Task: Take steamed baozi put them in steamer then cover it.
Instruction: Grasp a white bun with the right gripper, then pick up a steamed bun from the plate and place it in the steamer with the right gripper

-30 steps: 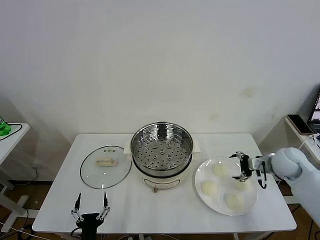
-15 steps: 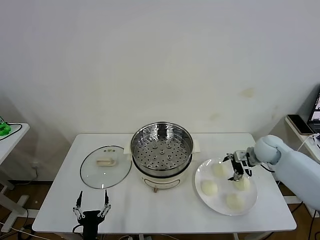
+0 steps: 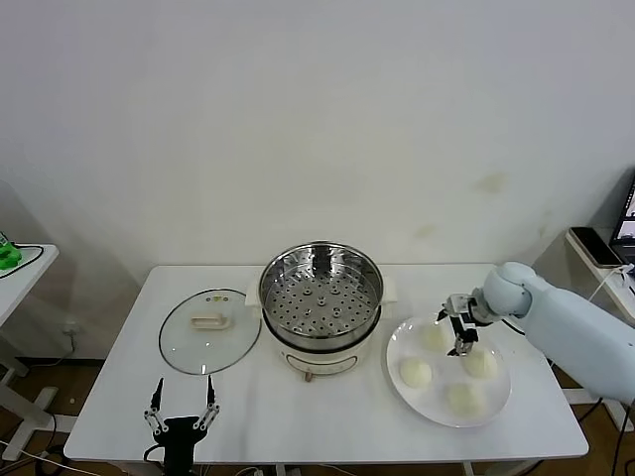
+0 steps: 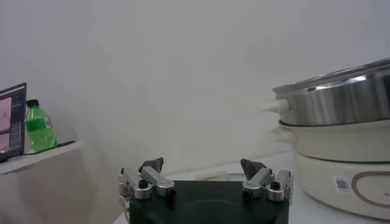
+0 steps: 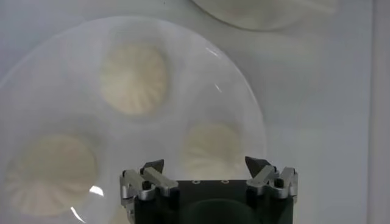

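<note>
Four cream-white baozi lie on a white plate (image 3: 394, 354) right of the steamer (image 3: 320, 307): one at the back (image 3: 434, 335), one at the left (image 3: 415, 372), one at the right (image 3: 478, 363), one at the front (image 3: 462, 399). My right gripper (image 3: 459, 332) is open and empty, low over the plate at the back bun. In the right wrist view the open gripper (image 5: 206, 165) frames one baozi (image 5: 213, 149); two more (image 5: 133, 78) (image 5: 50, 173) lie farther off. The steamer's perforated tray is bare. The glass cover (image 3: 209, 330) lies flat left of the steamer. My left gripper (image 3: 182, 416) is open, parked at the table's front left.
The left wrist view shows the open left gripper (image 4: 202, 167) above the table and the steamer's steel wall (image 4: 341, 103) to one side. A green bottle (image 4: 39, 126) stands on a side table. A dark device (image 3: 598, 248) lies on a shelf at the far right.
My right gripper has come down and a little to the left, to the back bun. The left arm has stayed at the front left.
</note>
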